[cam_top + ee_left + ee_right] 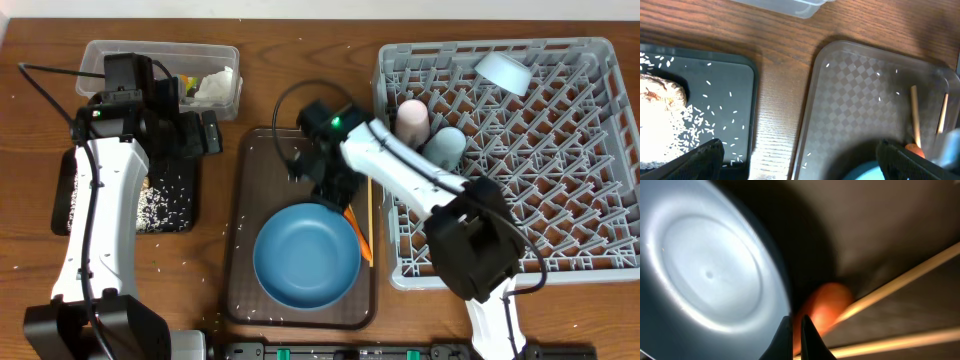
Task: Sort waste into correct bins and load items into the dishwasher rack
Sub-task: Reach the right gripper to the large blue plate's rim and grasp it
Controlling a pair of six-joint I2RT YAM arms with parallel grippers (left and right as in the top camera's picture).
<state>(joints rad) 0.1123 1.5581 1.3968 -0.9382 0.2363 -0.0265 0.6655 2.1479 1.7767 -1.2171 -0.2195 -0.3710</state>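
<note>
1. Your left tool (807, 162): fingers spread wide with nothing between them, hanging above a strip of bare table (780, 110).
2. Beside one finger is the black tray (740, 75), which holds loose rice (690, 132) and a brown lump (660, 92).
3. Beside the other finger is the brown tray (855, 100). Ahead of the tool is a corner of the clear tub (790, 6), in which you see a wrapper (186, 86) and a tissue (215, 85).
4. Your right tool (796, 337): fingers pressed together at the rim of the blue plate (710, 270). You cannot tell whether the rim is caught between them.
5. Just beyond the fingertips lies the carrot (822, 305), against one chopstick (900, 277); the second chopstick (890, 342) runs near it. Plate, carrot and both sticks rest on the brown tray.
6. Off to the side of the right tool is the rack (560, 220). The pink cup (412, 120) and the blue cup (447, 148) sit side by side in the part nearest the tool; the bowl (503, 72) sits farther off.
</note>
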